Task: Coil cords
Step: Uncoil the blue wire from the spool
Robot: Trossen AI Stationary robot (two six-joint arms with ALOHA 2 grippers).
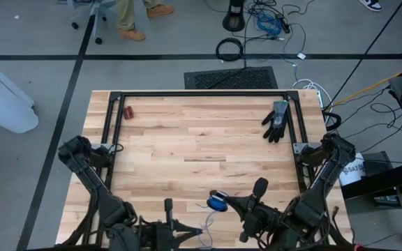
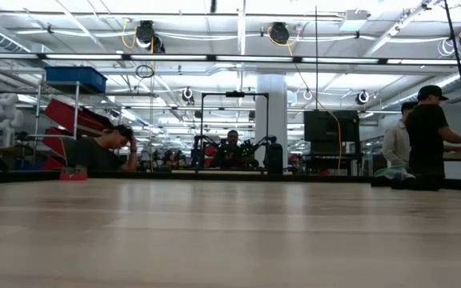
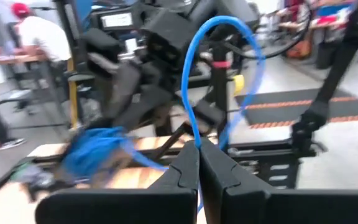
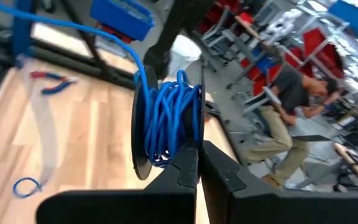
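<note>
Reading the high view from its left edge to its right:

1. A small red block lies at the upper left of the table [image 1: 187,139], well apart from both arms and apparently not part of the job.
2. Left gripper [image 3: 199,163], at the lower centre-left of the high view, has its fingers pressed together on the blue cord [image 3: 191,81]. In the left wrist view the strand rises from between the fingertips in a tall arch, which suggests this arm holds the free run slack and guides it.
3. Coiled bundle [image 1: 217,202], bright blue, sits at the lower centre of the high view, between the two grippers and near the table's near edge.
4. Right gripper [image 4: 197,163], lower centre-right, is likewise pinched shut, but on the rim of the cord's black spool. Its wrist view shows many blue turns stacked just beyond the fingertips, so this arm probably anchors the coil while turns are added. The turns wrap around the spool.
5. Black glove [image 1: 276,120] rests at the upper right of the table, away from the work.
</note>
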